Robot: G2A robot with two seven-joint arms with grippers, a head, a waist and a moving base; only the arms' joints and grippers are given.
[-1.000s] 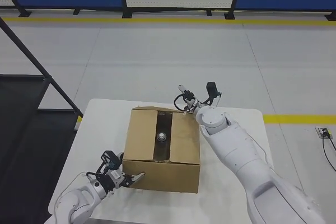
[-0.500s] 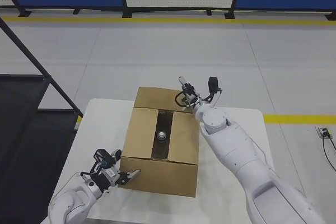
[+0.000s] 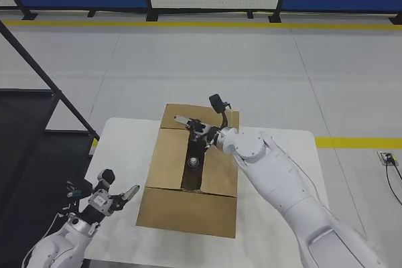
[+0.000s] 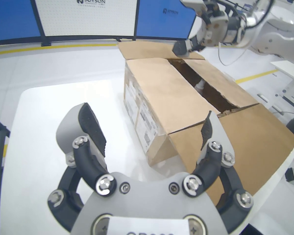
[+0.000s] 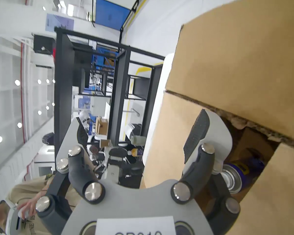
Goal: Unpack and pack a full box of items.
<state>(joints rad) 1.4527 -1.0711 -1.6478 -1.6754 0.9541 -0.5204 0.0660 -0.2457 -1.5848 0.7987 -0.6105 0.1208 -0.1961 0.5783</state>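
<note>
Right pincer point(image 5: 139, 121) fingers spread apart, nothing between them; it sits over the far end of the brown corrugated cardboard box point(image 3: 167, 154), one dark-padded fingertip point(image 4: 180, 48) at the far end of the slot between the two long top flaps. Contact with the card there: cannot tell, touching or just above. Left pincer point(image 4: 147, 113) also spread apart and holding nothing, well above the white tabletop point(image 3: 120, 147), just off the box's near left corner and apart from it. The box stands near the middle of the table. The far short flap point(image 3: 187, 114) is folded outward and the near short flap point(image 3: 181, 211) hangs out over the front; both long flaps lie almost flat, leaving only the narrow dark slot. Judgement: unpacking has barely begun. The end flaps are open, the long flaps remain to be lifted, every item seen is inside the box, and the repacking has not been reached. Through the slot, a blue cylindrical can with a silver metal top point(image 5: 231, 177) stands upright, seen from above as a pale disc point(image 3: 193, 161). The rest of the contents is hidden under the long flaps: count, kinds and layout unknown. A small white part point(image 4: 199, 84) in the slot is too small to name
</note>
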